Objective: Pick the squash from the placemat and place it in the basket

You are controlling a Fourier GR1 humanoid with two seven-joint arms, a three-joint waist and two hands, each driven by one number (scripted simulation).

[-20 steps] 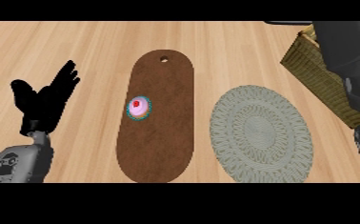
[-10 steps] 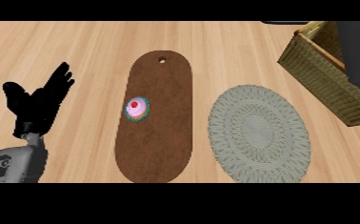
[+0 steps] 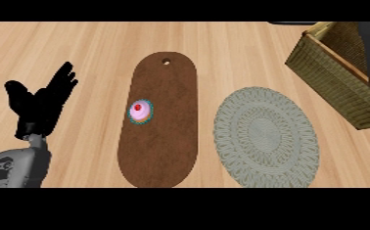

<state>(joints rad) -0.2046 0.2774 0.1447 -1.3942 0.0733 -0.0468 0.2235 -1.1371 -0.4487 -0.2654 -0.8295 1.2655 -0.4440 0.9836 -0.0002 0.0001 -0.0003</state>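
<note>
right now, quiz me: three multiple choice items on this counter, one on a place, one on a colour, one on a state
1. The cupcake sits on:
A the brown board
B the grey placemat
C the basket

2. The cupcake's frosting is:
A green
B pink
C white

3. The left hand is:
A curled round the cupcake
B shut on the basket's rim
C open, holding nothing

Key: 1 A, it rests on the brown board, left of the grey placemat. 2 B, pink with a red spot on top. 3 C, fingers straight at the view's left, far from the basket.
</note>
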